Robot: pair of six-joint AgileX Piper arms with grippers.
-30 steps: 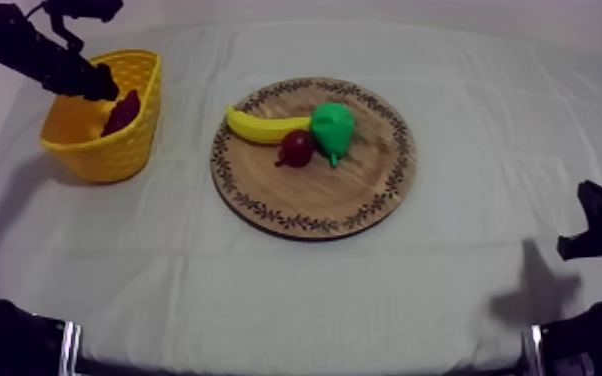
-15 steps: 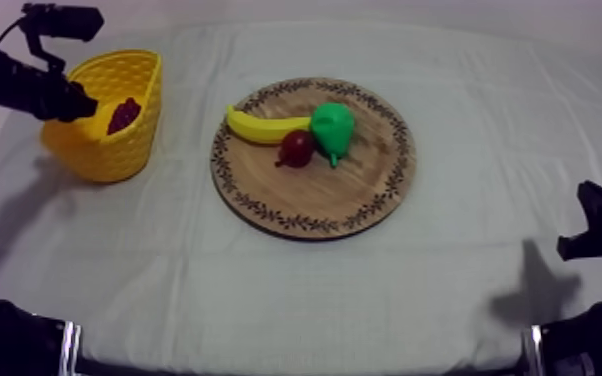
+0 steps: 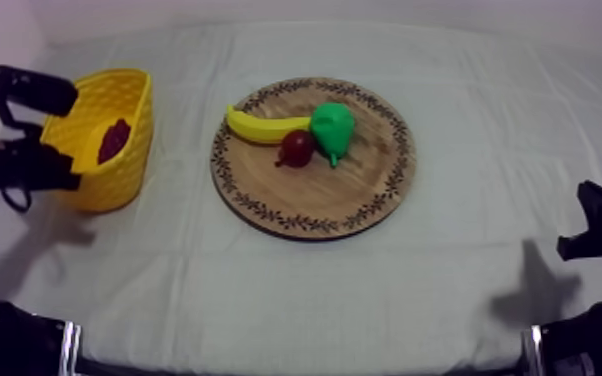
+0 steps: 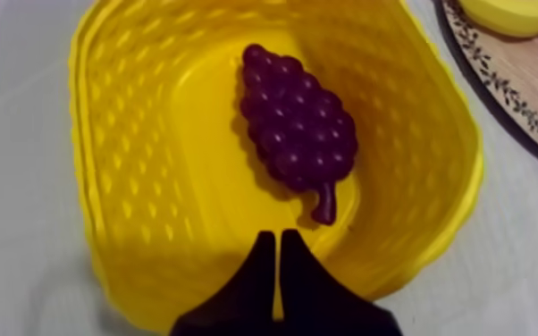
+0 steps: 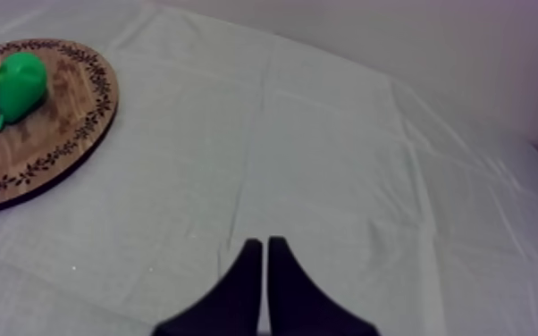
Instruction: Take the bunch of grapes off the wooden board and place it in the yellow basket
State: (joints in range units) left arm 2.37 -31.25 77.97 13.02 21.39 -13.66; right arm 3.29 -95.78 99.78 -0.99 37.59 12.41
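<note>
The purple bunch of grapes lies loose inside the yellow basket at the table's left, stem toward my left gripper. That gripper is shut on nothing, its fingers together as a narrow wedge just outside the basket's near wall, apart from the grapes. From above, my left gripper sits at the basket's left side. My right gripper is shut and empty over bare cloth; from above the right gripper rests low at the right edge.
The round wooden board sits mid-table with a banana, a green pear and a small red fruit on it. Its rim lies close beside the basket. Open cloth spreads in front and to the right.
My left gripper let go of the grapes, drew back out of the basket toward the left and near side, and closed. The grapes stayed in the basket. The right arm has not moved.
</note>
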